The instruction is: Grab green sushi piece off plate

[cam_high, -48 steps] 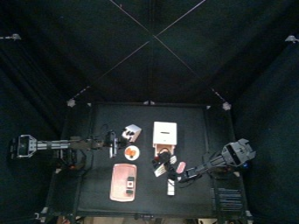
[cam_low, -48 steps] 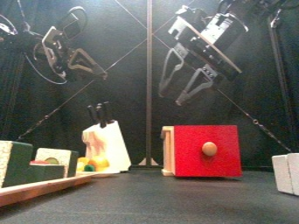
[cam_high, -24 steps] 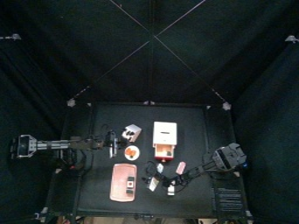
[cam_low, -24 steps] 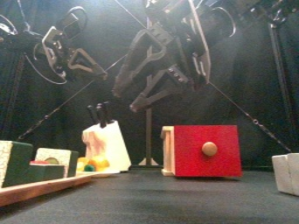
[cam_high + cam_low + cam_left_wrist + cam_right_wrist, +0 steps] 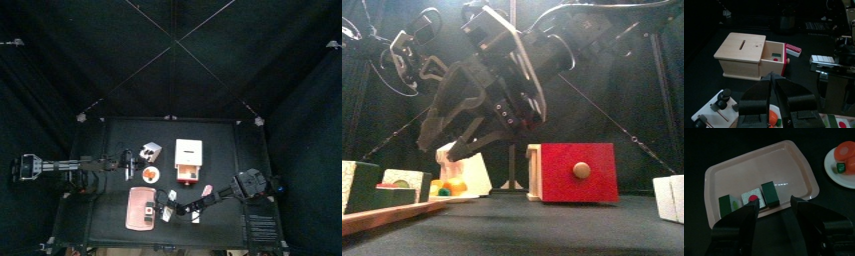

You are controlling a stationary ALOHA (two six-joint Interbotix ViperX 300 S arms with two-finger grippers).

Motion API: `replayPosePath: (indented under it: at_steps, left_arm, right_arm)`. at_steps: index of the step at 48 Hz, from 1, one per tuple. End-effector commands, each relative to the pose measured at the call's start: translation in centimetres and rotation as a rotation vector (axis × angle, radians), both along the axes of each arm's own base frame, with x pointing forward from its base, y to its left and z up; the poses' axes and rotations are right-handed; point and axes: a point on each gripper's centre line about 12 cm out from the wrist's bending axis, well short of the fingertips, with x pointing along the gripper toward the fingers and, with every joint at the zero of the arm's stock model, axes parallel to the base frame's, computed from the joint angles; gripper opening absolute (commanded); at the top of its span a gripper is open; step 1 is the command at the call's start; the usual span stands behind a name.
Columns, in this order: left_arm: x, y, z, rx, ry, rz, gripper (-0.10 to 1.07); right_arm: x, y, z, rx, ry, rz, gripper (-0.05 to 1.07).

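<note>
The black table (image 5: 120, 200) is carrying everything, and the two arms are hanging over it from either side. The right arm is reaching in across the middle toward the front of the table, its gripper (image 5: 769, 214) standing released, jaws spread wide with nothing between them, hovering above the plate (image 5: 747, 170). The left gripper (image 5: 775, 95) is resting at the left side of the table; how far apart its jaws are, I cannot tell for certain.

A wooden box (image 5: 745, 56) with a slot in its top and a red front (image 5: 577, 172) is sitting toward the back. The pale-pink plate is lying near the front left, and the sushi is gathered at one end of it: a green sushi piece (image 5: 769, 195) is standing beside a white piece with a red centre (image 5: 752, 199), with another dark green piece (image 5: 727, 203) just beyond. A small round white dish (image 5: 843, 167) with an orange item (image 5: 846, 151) is sitting apart from the plate.
</note>
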Motion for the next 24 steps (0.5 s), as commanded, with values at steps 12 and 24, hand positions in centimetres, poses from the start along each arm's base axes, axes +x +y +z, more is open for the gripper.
replayPosePath:
  at_steps: [12,24]
  left_arm:
    - [0.2,0.0,0.6,0.004,-0.022,-0.001,0.53]
    - [0.2,0.0,0.6,0.004,-0.022,-0.001,0.53]
  right_arm:
    - [1.9,-0.1,0.8,0.006,-0.039,0.012,0.86]
    - [2.4,-0.4,0.1,0.015,-0.027,0.011,0.84]
